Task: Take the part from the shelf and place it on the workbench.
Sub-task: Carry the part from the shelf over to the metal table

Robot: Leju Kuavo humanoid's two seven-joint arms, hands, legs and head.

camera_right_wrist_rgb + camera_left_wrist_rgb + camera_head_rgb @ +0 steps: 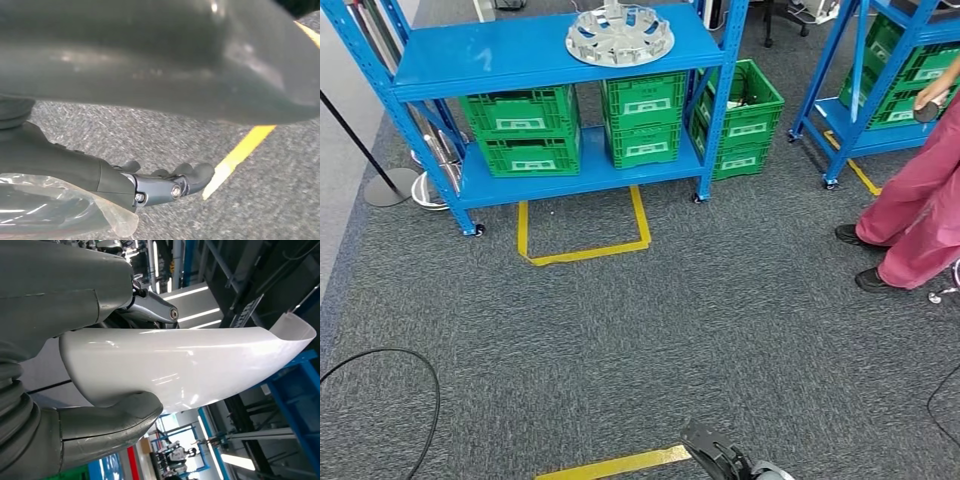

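Hands: left hand (75,340) grips white part (181,365); right hand (158,182) fingers straight, holding nothing.

White labels sit on the fronts of the green crates (522,128) under the blue shelf (546,50), but their print is too small to read. A dark sign (247,311) hangs overhead in the left wrist view, its lettering blurred. No legible text anywhere.

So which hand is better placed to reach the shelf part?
Probably right: the right hand hangs empty over carpet; the left hand lies against a white shell. Both are far from the silver part.
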